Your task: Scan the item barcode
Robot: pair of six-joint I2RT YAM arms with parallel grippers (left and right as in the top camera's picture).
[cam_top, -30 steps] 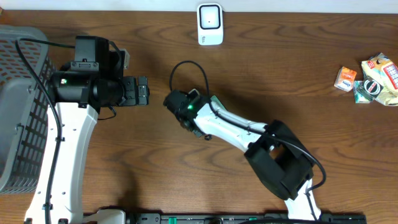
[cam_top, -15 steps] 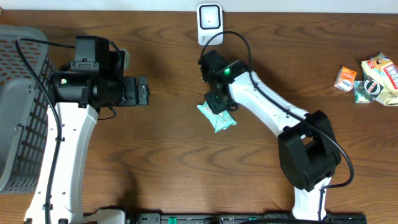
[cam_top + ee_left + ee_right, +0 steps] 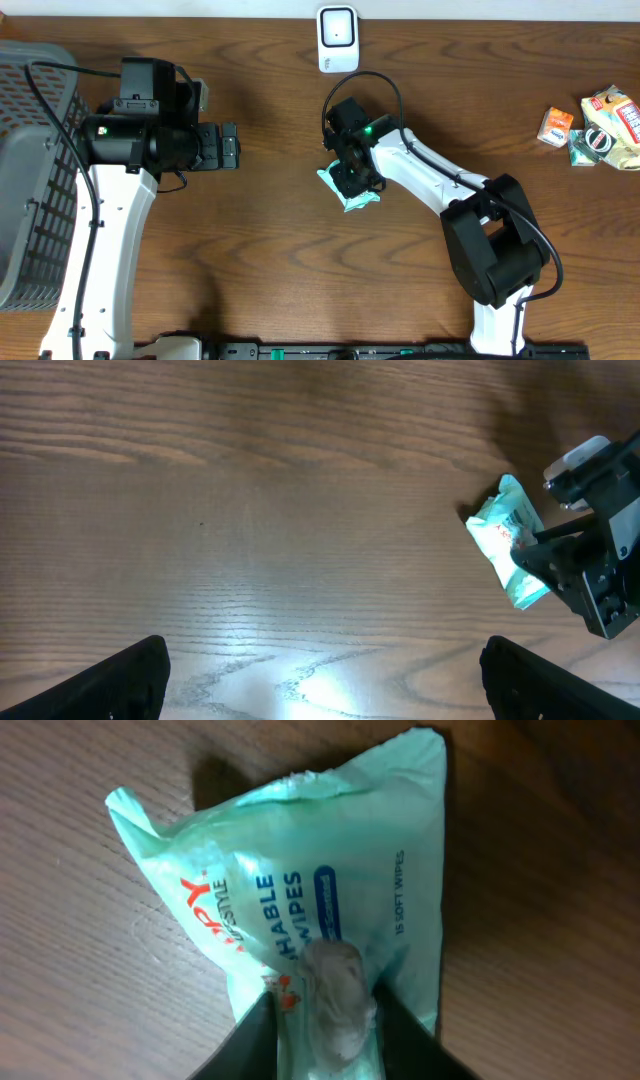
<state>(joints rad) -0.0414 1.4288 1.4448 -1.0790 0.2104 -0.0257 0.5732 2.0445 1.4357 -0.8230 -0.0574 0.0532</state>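
Clamped together: right gripper (image 3: 328, 1020), on the middle of a mint-green soft plastic wipes packet (image 3: 300, 870) lying flat on the brown wooden table (image 3: 260, 250). Long axis pointing away from the jaws, diagonal from overhead. Beyond it, near the far table edge and not touching: white upright barcode scanner (image 3: 338, 38), much closer to the right arm than the left. Spread wide and empty, well off to the side: left gripper (image 3: 325, 680). No barcode visible; underside hidden, packet mostly covered from above.

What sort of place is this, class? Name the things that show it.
Probably a mock shop checkout on a table: a scanner, a basket, a wipes pack and snack packets.
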